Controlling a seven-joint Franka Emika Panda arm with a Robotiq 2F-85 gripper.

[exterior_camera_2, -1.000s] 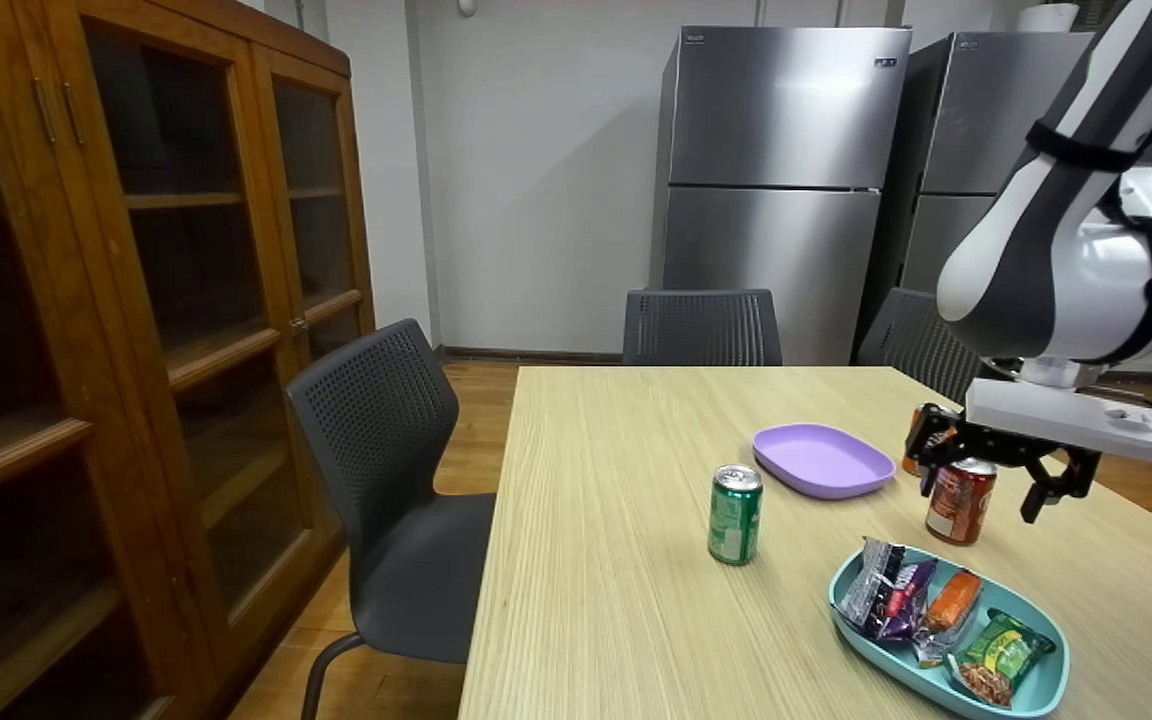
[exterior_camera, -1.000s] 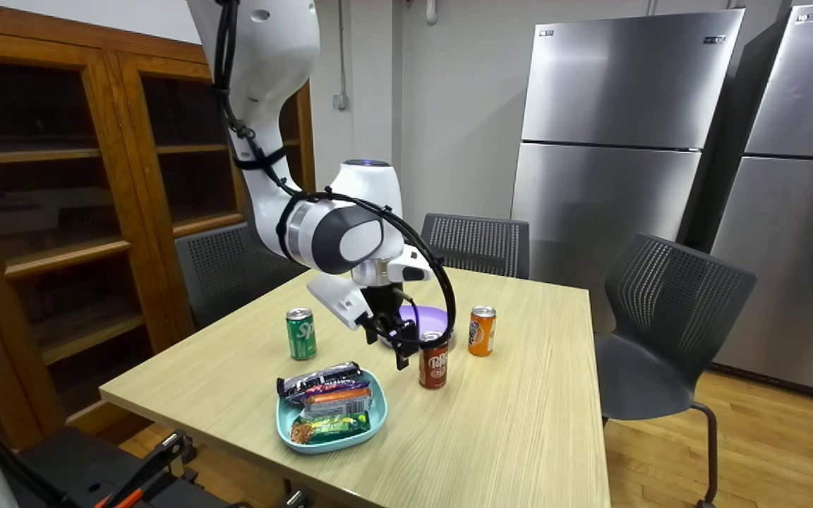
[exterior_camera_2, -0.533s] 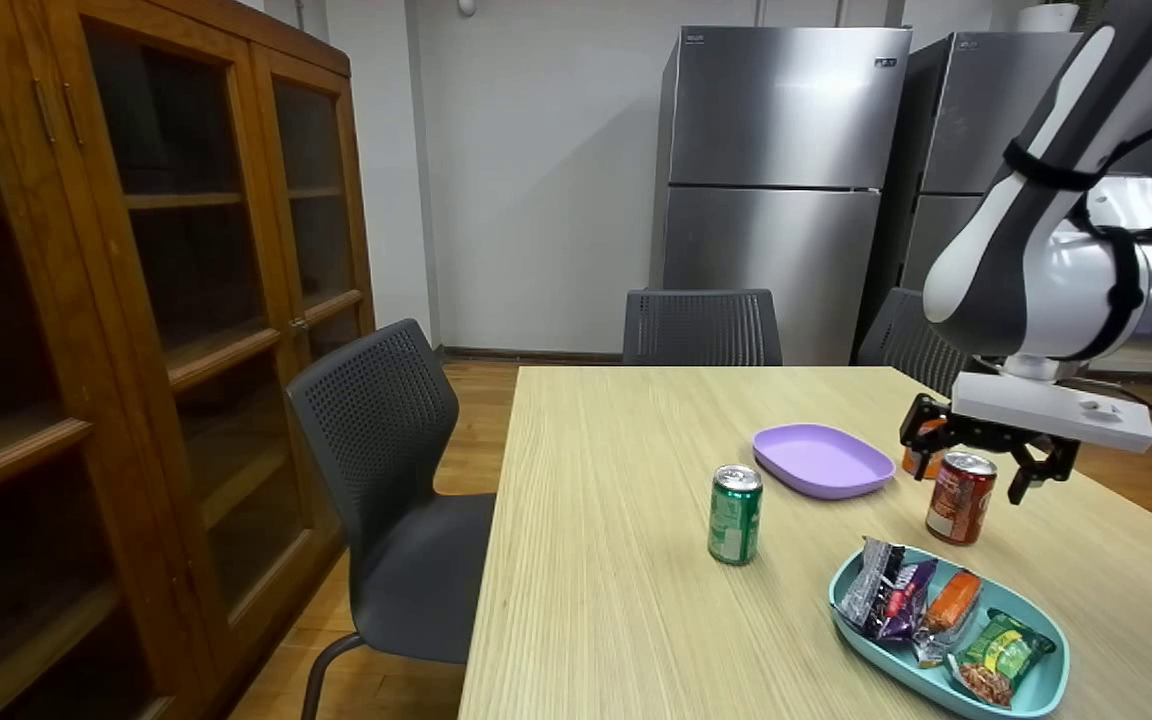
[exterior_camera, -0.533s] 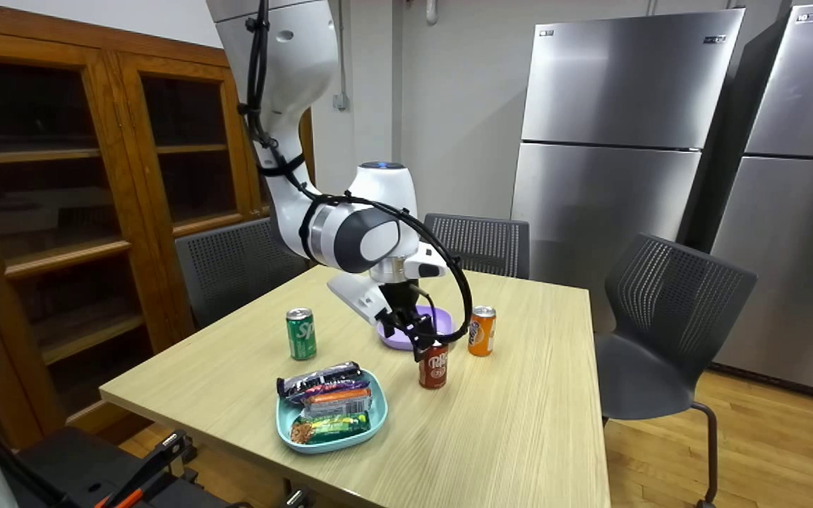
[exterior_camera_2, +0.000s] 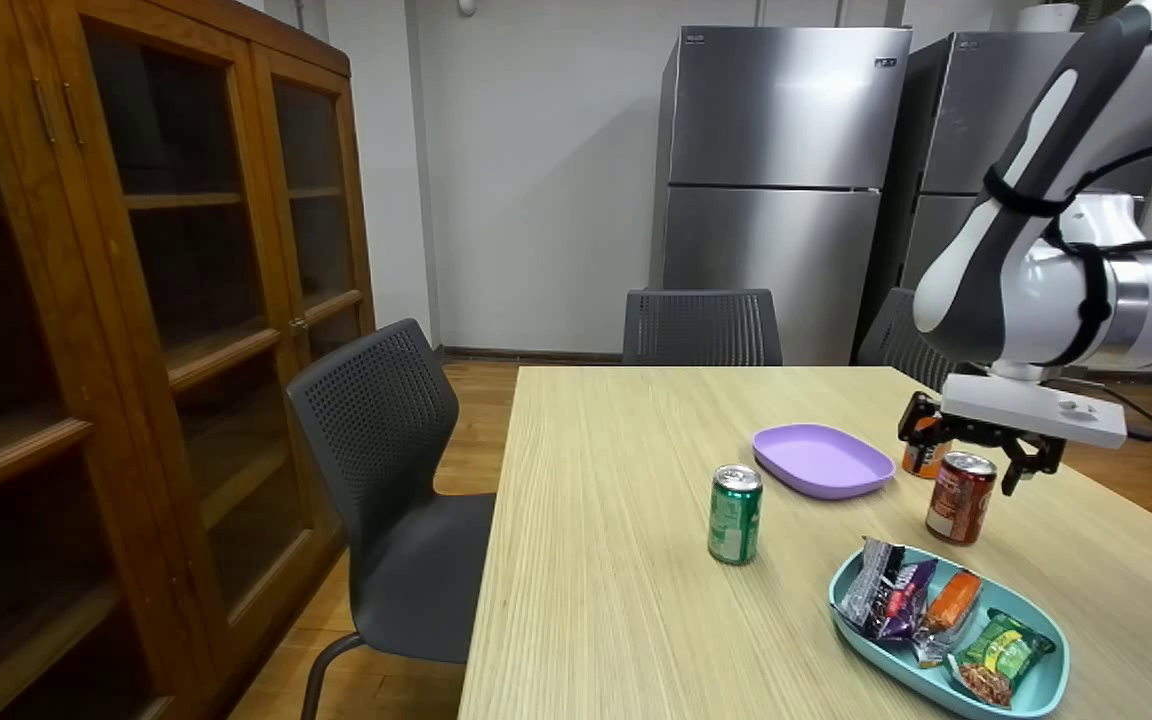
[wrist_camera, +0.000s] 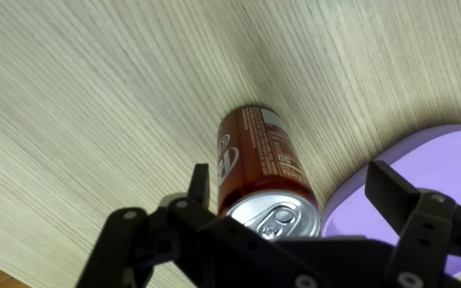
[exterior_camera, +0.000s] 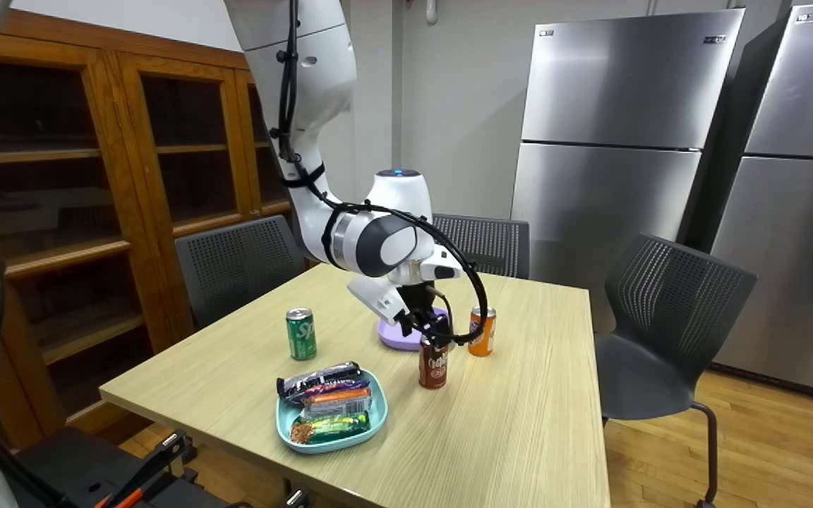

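Centrally, a red can (wrist_camera: 250, 156) stands upright on the pale table (exterior_camera: 519, 416), its long axis vertical, base down and silver lid (wrist_camera: 274, 216) facing up. In the wrist view this axis is foreshortened: the lid end points toward the lower edge, the base toward the upper, with the line slanting slightly rightward as it descends. The white lettering (exterior_camera: 436, 365) on its side faces the camera in an exterior view. The gripper (wrist_camera: 292, 185) is released, its jaws spread wide; in the wrist view the fingers (wrist_camera: 200, 184) flank the can, a gap showing on each side. Near the can lies a purple plate (exterior_camera_2: 823, 460), partly hidden behind one finger in that view. An orange can (exterior_camera: 485, 339) and a green can (exterior_camera_2: 735, 520) also stand upright, the latter well apart from the red one. A blue tray (exterior_camera: 380, 411) holds four wrapped snacks (exterior_camera: 338, 399), laid side by side.
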